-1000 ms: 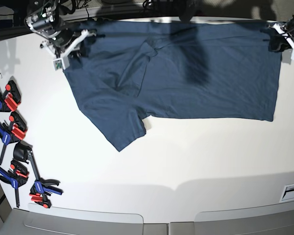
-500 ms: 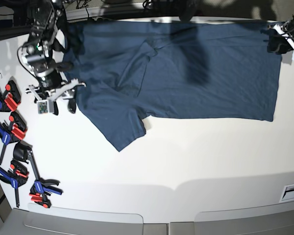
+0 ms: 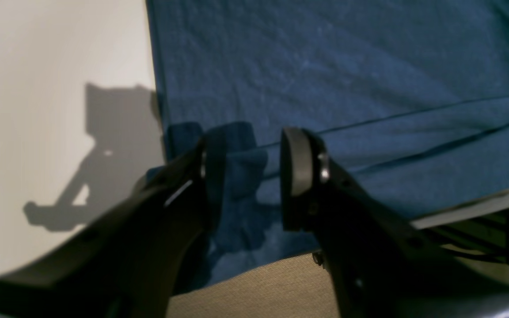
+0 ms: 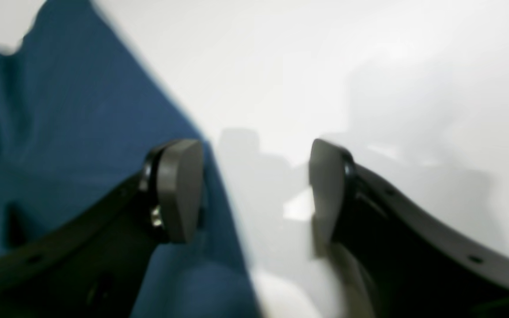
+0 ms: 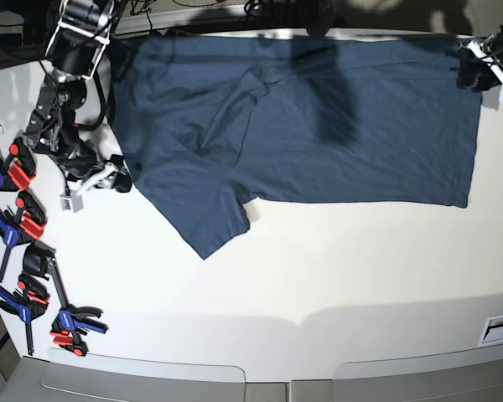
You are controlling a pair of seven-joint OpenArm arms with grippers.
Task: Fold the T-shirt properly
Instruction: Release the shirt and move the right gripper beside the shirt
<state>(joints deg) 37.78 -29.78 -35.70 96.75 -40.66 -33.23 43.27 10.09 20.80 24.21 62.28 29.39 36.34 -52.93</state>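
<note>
On table (image 5: 318, 268), T-shirt (image 5: 318, 109) halved, sleeve unfolded; left gripper (image 3: 250, 176) parted astride corner, right gripper (image 4: 254, 190) wide, empty.

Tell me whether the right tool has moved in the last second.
Yes. The right tool has travelled from the far shoulder corner of the T-shirt toward the near edge, now beside the sleeve and closer to the clamps.

No readable text, labels, brands or numbers anywhere. T-shirt (image 5: 318, 117) plain, no print. Small white tag on right hand (image 5: 96, 180) and pale sticker at near right desk (image 5: 318, 276) edge, both too small to read.
</note>
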